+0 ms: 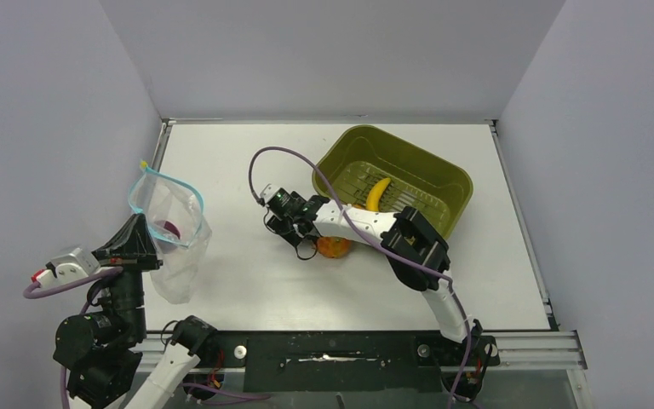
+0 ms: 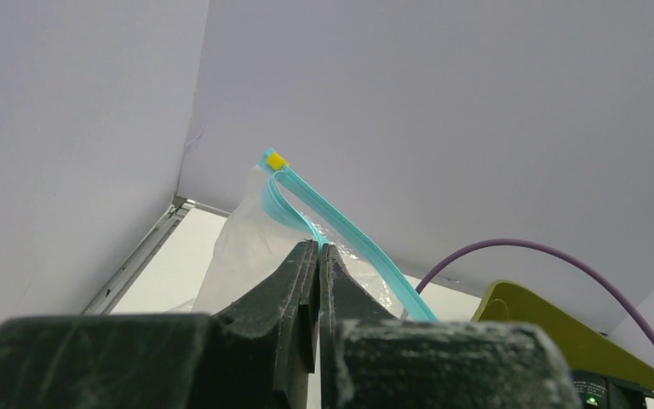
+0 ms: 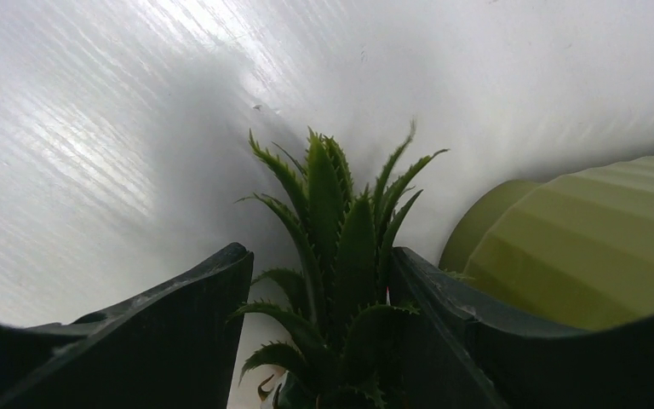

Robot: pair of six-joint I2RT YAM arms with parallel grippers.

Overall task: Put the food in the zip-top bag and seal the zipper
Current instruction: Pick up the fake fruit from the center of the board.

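Nearest, at 8 o'clock, the left pincer [image 2: 318, 256] is squeezed fully closed on the rim of the zip-top bag [image 1: 174, 256], holding its mouth up and open. The zipper [image 2: 353, 239] is unsealed, and a purple-pink piece [image 1: 170, 228] lies inside. Mid-counter [image 1: 247, 290], the right pincer [image 3: 319, 324] sits partly closed around the leafy crown of the orange fruit [image 1: 334, 248], not yet gripping it. Farther, at 1 o'clock, the banana [image 1: 379, 194] waits in the olive-green basin [image 1: 443, 175]. One item looks bagged; at least three more and the sealing remain.

Far left: bag [image 1: 175, 256], round piece [image 1: 169, 228] inside; rear right: basin [image 1: 418, 153], banana [image 1: 379, 194] in it; leafy fruit [image 1: 334, 248] just before basin.
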